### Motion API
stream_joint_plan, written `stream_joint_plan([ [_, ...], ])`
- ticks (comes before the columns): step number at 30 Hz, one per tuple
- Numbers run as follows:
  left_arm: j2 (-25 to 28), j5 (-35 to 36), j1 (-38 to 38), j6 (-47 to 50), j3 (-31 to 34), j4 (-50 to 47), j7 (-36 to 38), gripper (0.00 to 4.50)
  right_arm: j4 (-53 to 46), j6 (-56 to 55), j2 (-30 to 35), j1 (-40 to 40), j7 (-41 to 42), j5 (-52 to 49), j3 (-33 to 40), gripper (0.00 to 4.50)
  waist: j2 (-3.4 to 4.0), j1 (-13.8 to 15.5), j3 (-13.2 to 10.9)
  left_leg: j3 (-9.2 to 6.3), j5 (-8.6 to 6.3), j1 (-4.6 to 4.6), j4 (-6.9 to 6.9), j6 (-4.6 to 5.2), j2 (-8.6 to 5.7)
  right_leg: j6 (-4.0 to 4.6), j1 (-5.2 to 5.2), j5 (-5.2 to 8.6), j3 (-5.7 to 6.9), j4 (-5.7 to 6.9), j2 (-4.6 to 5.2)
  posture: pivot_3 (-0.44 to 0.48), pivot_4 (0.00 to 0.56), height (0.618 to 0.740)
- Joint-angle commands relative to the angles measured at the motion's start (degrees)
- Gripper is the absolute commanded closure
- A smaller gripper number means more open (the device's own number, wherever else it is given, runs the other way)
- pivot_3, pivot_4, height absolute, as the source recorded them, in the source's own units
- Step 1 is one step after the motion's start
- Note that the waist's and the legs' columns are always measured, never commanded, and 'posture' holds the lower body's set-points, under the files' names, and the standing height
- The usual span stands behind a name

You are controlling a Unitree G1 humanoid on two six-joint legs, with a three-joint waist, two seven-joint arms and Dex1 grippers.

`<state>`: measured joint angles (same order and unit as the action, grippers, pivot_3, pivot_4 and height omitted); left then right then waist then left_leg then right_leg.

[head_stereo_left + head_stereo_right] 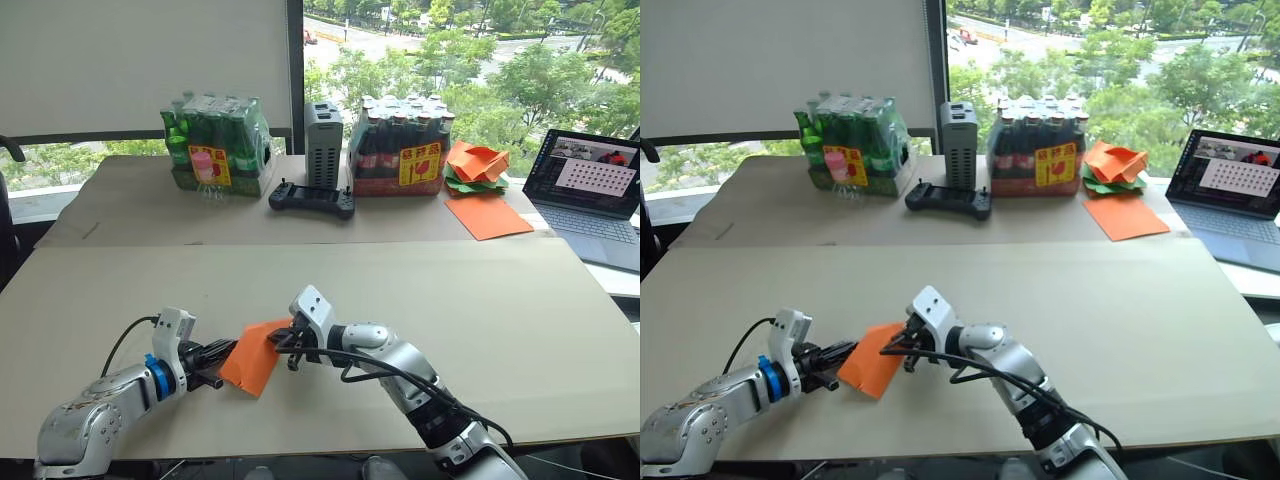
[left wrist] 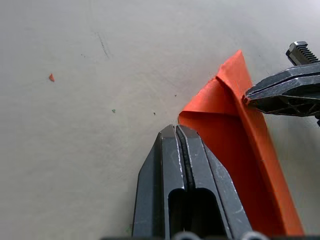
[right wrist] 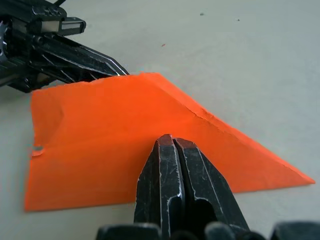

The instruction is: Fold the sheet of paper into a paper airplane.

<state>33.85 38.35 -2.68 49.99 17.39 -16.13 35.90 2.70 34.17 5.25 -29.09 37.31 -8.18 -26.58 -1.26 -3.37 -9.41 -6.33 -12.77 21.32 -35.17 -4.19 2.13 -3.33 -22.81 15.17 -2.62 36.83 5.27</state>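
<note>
Both pincers pinch the paper (image 1: 256, 355) from opposite sides at the near middle of the table (image 1: 520, 330): left pincer (image 1: 226, 356) pressed together on its 9 o'clock edge, right pincer (image 1: 281, 341) on its 3 o'clock edge. At the table's 12 o'clock, two shrink-wrapped packs (image 1: 215, 143) hold bottles.

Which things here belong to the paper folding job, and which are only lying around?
Belong to the job:
- sheet of paper, pinched from both sides
- left tool
- right tool

Only lying around:
- green bottle pack
- dark bottle pack
- black controller
- grey box
- paper heap
- smooth orange sheet
- laptop
</note>
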Motion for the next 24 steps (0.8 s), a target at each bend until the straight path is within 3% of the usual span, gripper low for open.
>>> stream_joint_plan([
  [1,1.6,2.1,-0.8,0.6,4.1,-1.2,0.5,4.45,-0.1,-1.8,-0.3,-0.9,0.2,1.0,-0.4,4.50,0.00,-0.1,0.0,0.00,0.00,0.05,0.00,0.00,0.00,0.00,-0.06,0.00,0.00,0.01,0.00,0.000,0.150,0.740],
  [8,0.1,12.2,4.4,4.7,10.5,-3.2,-1.9,4.45,1.1,-2.2,-0.2,-0.9,0.3,3.0,-0.9,4.50,-0.04,0.1,0.0,0.00,0.02,0.32,-0.06,-0.03,-0.01,0.02,-0.30,-0.01,0.00,0.14,0.01,0.000,0.150,0.740],
  [14,0.0,18.3,6.0,7.3,7.5,-9.3,-3.1,4.45,2.0,-2.2,-0.2,-1.1,0.1,3.9,-0.7,4.50,-0.05,-0.1,0.0,0.00,0.02,0.33,-0.07,-0.03,-0.01,0.03,-0.31,-0.01,0.00,0.16,0.01,0.000,0.150,0.740],
  [24,5.4,4.4,5.6,-0.5,-6.0,-4.5,1.6,4.45,1.7,-2.0,-0.6,-0.9,-0.6,4.2,-0.1,4.50,-0.05,-0.1,0.0,0.00,0.02,0.30,-0.07,-0.04,-0.02,0.04,-0.30,-0.02,-0.02,0.18,0.00,0.000,0.150,0.740],
])
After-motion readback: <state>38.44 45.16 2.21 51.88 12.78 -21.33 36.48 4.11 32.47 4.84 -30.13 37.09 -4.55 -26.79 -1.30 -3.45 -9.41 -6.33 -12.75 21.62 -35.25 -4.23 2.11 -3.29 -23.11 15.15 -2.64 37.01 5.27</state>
